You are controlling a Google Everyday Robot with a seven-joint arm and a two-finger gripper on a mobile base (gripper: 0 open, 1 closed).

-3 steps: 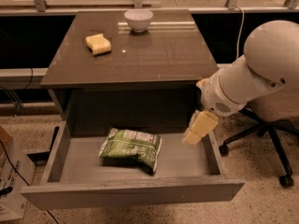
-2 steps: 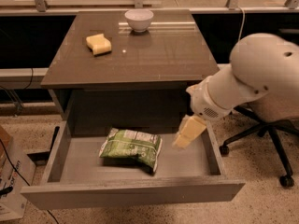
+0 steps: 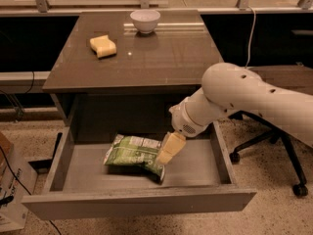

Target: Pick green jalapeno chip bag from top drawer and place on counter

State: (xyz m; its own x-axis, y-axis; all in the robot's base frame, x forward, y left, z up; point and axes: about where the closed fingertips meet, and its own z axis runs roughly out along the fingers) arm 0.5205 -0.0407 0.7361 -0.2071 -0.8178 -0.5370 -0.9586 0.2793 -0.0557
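The green jalapeno chip bag (image 3: 134, 153) lies flat in the open top drawer (image 3: 142, 204), white label panel facing up. The gripper (image 3: 168, 152) hangs on the white arm over the drawer, its cream fingers right at the bag's right end. The counter (image 3: 166, 53) is the glossy grey-brown tabletop above and behind the drawer.
A yellow sponge (image 3: 103, 46) lies on the counter's left part and a white bowl (image 3: 145, 20) stands at its back edge. An office chair base (image 3: 274, 155) stands on the floor to the right. A box (image 3: 12, 190) sits on the floor at left.
The arm and gripper have swung left and down inside the drawer, from near its right wall to the bag's right end. The bag has not moved.
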